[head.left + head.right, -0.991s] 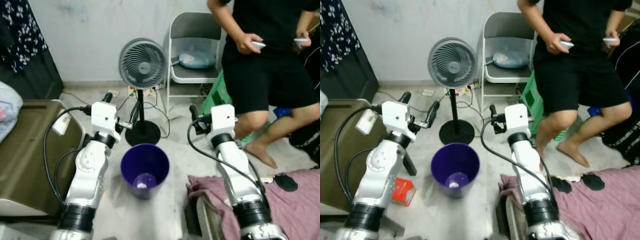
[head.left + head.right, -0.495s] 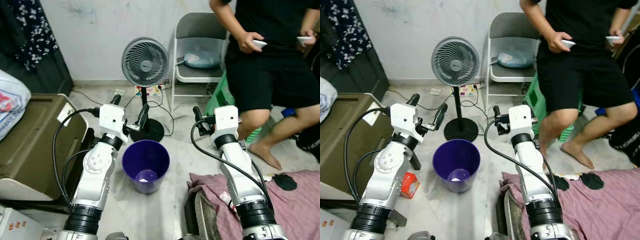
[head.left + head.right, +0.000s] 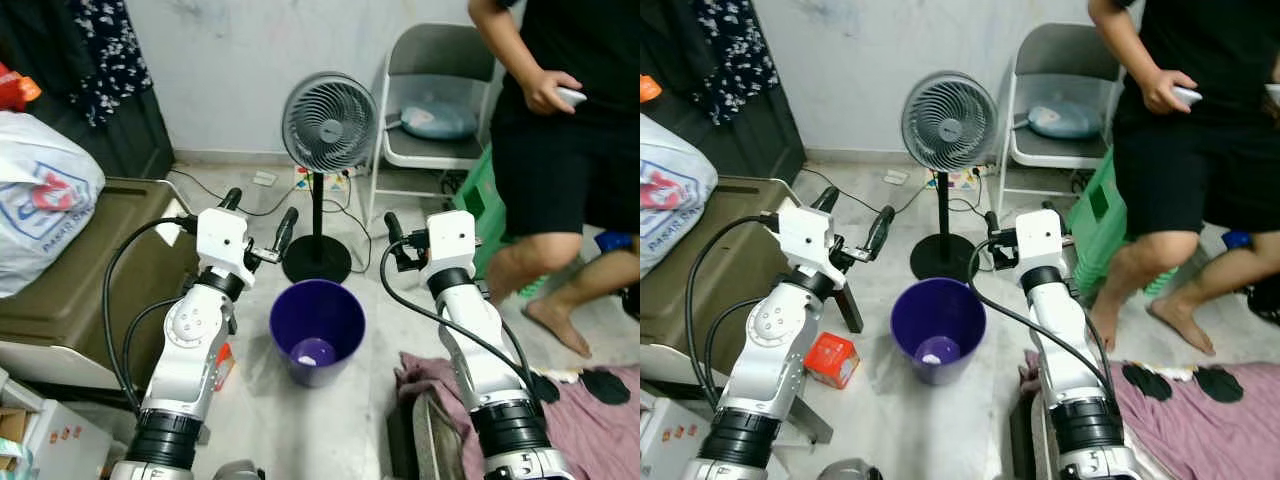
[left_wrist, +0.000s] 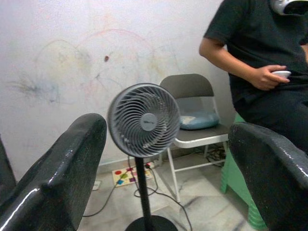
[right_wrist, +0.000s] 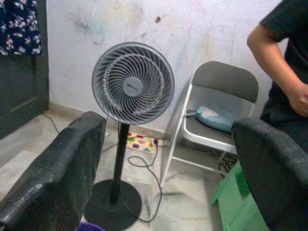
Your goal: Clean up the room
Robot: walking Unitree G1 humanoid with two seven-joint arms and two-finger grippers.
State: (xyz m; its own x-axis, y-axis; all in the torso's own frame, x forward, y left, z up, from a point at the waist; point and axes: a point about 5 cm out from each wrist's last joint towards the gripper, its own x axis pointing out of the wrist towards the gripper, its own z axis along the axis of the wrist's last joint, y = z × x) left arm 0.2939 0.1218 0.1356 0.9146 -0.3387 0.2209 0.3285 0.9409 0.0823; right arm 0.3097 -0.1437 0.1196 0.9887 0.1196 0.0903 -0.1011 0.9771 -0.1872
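Left eye view: purple bin (image 3: 318, 330) on the floor between both arms, something pale at its bottom; left claw (image 3: 258, 212) spread and empty beyond its far-left rim. Right eye view: right claw (image 3: 992, 237) raised near the fan (image 3: 949, 123); red box (image 3: 832, 359) beside the bin, likely next, best approached low. Wrist views: both claws wide apart, empty.

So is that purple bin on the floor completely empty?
No, the purple bin has a small pale piece of something lying at its bottom, seen from the head camera.
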